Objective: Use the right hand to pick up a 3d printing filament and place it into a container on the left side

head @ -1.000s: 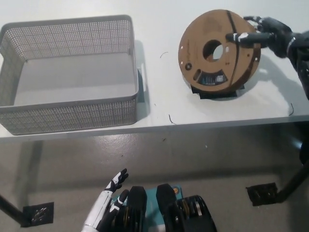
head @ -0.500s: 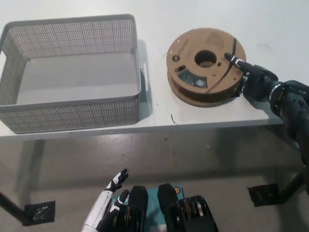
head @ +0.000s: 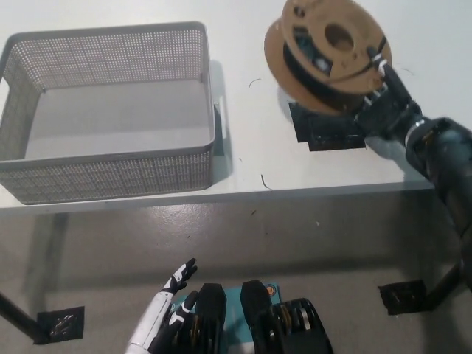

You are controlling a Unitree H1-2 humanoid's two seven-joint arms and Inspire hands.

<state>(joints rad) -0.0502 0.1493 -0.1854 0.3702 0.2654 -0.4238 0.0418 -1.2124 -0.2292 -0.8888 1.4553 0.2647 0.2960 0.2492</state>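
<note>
white table over grey floor; right hand gripping tilted filament spool; mesh basket left

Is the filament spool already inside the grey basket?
No, the spool is held in the right hand over the table, well right of the basket.

One filament spool, one basket (grey mesh), one table.

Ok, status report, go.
Right hand shut on filament spool, tilted clear of table. Left hand open, low. Basket left, path unobstructed.
</note>
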